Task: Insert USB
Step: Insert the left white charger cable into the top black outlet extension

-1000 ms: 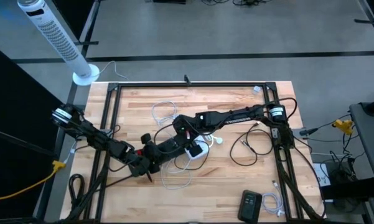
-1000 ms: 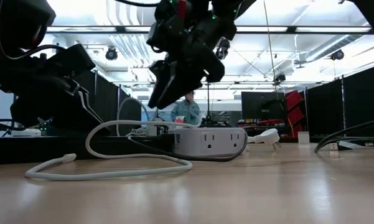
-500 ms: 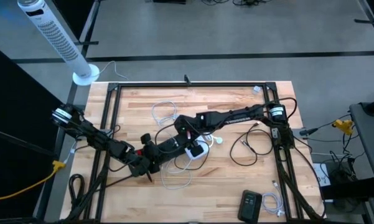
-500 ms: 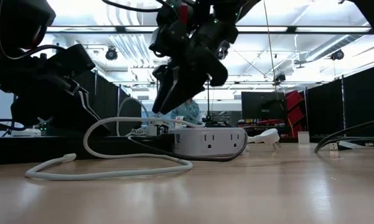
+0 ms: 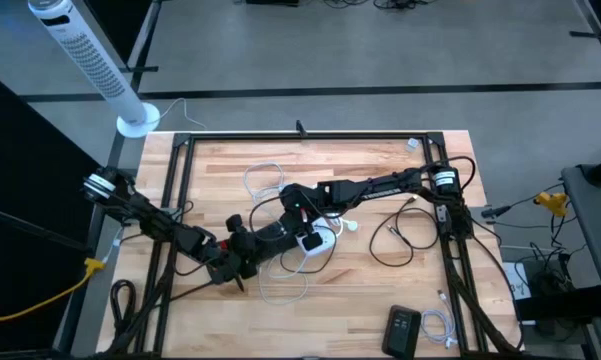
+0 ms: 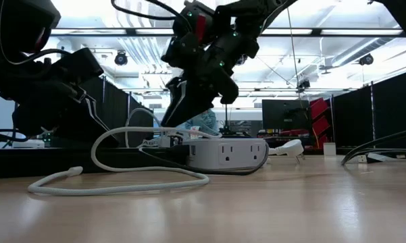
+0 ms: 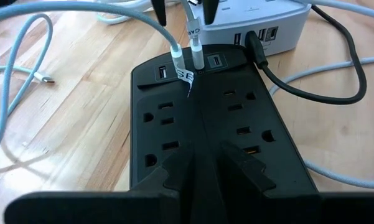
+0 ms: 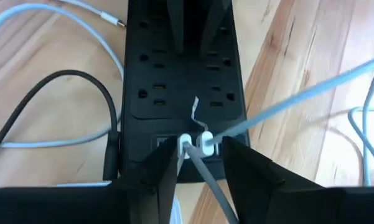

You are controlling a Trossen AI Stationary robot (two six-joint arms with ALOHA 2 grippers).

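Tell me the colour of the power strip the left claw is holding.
Black power strip, seen best in the left wrist view; the white USB plugs stand out against it.

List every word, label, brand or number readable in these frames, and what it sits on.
None can be read with confidence.
White tag on a white USB cable plugged into the black power strip: printed letters, too blurred to read.
Small white tag on the power strip: dark marks, too small to read.
Dark device at the table edge: no legible marking.

Two power strips lie on the surface, one black power strip (image 7: 205, 124) and one white power strip (image 6: 226, 152), with two USB plugs (image 7: 197, 56) in the black one.
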